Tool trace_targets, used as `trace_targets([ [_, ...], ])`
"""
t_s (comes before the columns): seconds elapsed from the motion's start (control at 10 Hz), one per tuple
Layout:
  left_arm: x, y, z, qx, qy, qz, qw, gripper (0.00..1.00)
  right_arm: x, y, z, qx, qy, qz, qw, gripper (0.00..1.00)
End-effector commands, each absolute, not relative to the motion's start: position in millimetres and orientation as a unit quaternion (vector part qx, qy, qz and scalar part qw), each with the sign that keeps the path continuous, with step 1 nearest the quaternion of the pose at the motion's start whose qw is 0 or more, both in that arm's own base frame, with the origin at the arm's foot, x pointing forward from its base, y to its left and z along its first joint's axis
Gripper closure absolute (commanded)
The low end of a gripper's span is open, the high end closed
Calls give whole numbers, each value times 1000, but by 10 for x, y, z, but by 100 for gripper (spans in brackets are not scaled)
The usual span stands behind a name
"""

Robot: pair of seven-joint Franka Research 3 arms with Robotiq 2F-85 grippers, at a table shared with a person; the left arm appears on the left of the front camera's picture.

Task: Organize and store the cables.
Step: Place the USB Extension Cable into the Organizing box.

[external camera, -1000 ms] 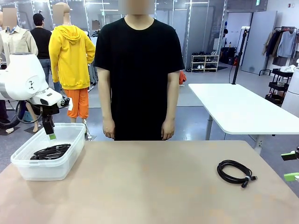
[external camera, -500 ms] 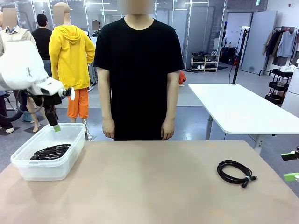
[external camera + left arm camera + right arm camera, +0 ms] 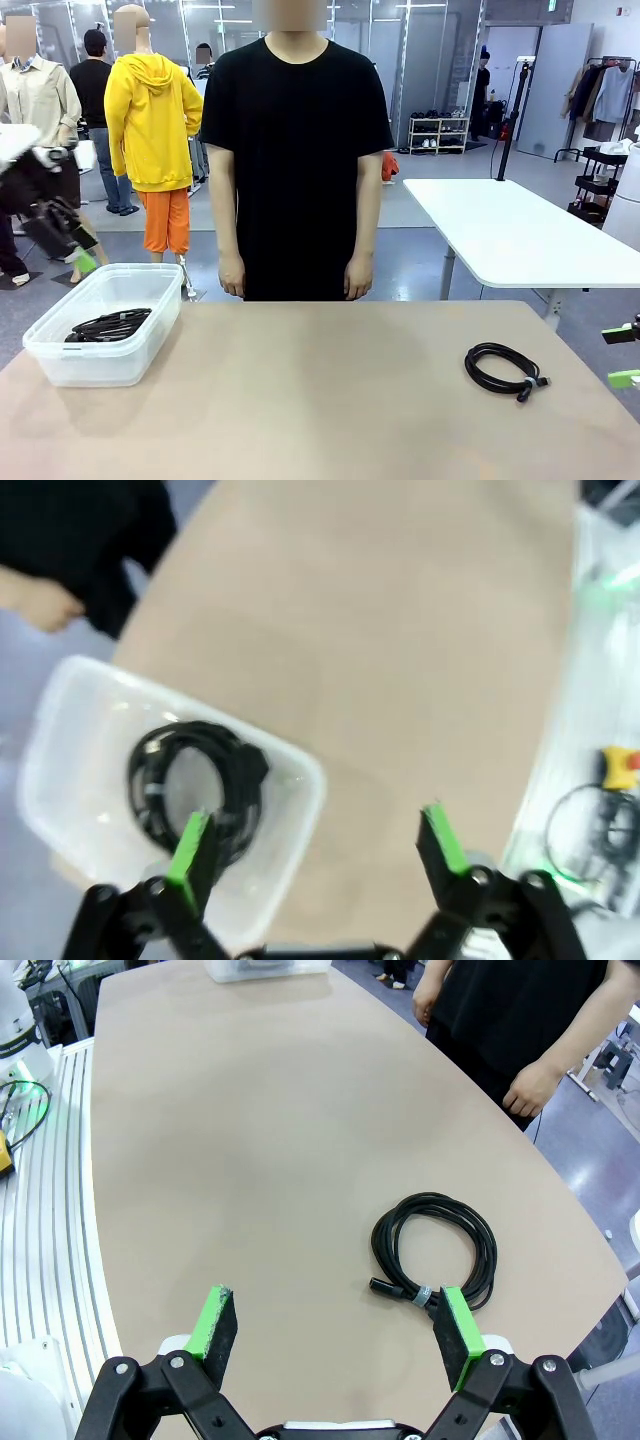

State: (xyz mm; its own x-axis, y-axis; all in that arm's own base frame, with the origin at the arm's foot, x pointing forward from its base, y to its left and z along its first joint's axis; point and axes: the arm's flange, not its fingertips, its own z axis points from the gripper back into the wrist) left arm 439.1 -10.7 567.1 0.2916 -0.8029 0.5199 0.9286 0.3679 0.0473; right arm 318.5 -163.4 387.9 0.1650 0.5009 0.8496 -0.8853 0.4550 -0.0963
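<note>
1. A coiled black cable (image 3: pixel 505 369) is found lying flat on the bench (image 3: pixel 330 400) near its right edge, well apart from the clear plastic bin (image 3: pixel 105 322) at the far left corner. In the right wrist view the same coil (image 3: pixel 436 1250) is seen just ahead of the right hand (image 3: pixel 338 1332).
2. A second bundle of cables (image 3: pixel 110 325) is found inside the bin; in the left wrist view it (image 3: pixel 195 785) rests on the bin floor, loosely wound.
3. The right hand is seen with its fingers spread wide and nothing between them. The left hand (image 3: pixel 315 842) is likewise spread and empty, held above the bin's near wall (image 3: pixel 290 810); in the front view it (image 3: pixel 84 262) is blurred at the left edge.
4. Handling judgement: the loose coil is judged light, limp and springy. It is held round by a small tie (image 3: pixel 424 1295) at the side nearest the right hand, beside a short plug end (image 3: pixel 385 1286). A grip across the bunched strands at or next to that tie is advised, as a single strand would likely slip or let the coil sag open.
5. Orientation: the coil is a slightly stretched ring, its longer axis judged to run diagonally from the far left toward the near right corner. The plug end is pointed along the near side of the ring.
6. A person (image 3: pixel 297 150) is standing at the far edge, hands at the sides.
</note>
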Motion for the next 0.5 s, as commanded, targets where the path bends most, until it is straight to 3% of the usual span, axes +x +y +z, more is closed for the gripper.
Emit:
trace_targets([
  [0.0, 3873, 62, 5603, -152, -279, -574, 755, 0, 3189, -1615, 3893, 222, -441, 464, 736, 0],
  [0.4, 3605, 398, 5118, -215, -365, -579, 697, 0, 3189, -1615, 3893, 222, -441, 464, 736, 0],
])
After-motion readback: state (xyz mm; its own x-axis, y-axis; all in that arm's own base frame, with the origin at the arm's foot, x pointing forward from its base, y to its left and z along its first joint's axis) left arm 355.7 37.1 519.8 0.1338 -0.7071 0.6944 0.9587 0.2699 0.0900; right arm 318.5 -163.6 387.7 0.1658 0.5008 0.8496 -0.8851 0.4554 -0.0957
